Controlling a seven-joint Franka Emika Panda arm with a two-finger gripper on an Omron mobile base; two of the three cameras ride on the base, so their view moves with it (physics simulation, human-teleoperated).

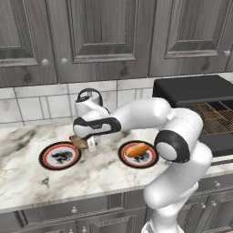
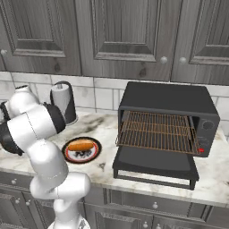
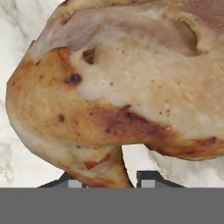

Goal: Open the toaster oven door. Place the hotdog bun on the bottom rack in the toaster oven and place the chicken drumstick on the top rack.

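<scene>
Before my fingers the chicken drumstick (image 3: 118, 87) is mottled tan and pale pink, with dark brown scorch spots. The hotdog bun (image 1: 137, 149) is orange-tan on a plate (image 1: 125, 157) rimmed red and black. The counter (image 1: 27, 177) is white marble veined grey-brown; the toaster oven (image 2: 167, 99) is matte black.

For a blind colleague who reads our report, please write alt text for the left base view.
The white arm reaches left over a marble counter, its claw closed on the chicken drumstick at the edge of a red-rimmed plate. A second plate holds the hotdog bun, and the toaster oven at right stands open, racks showing.
</scene>
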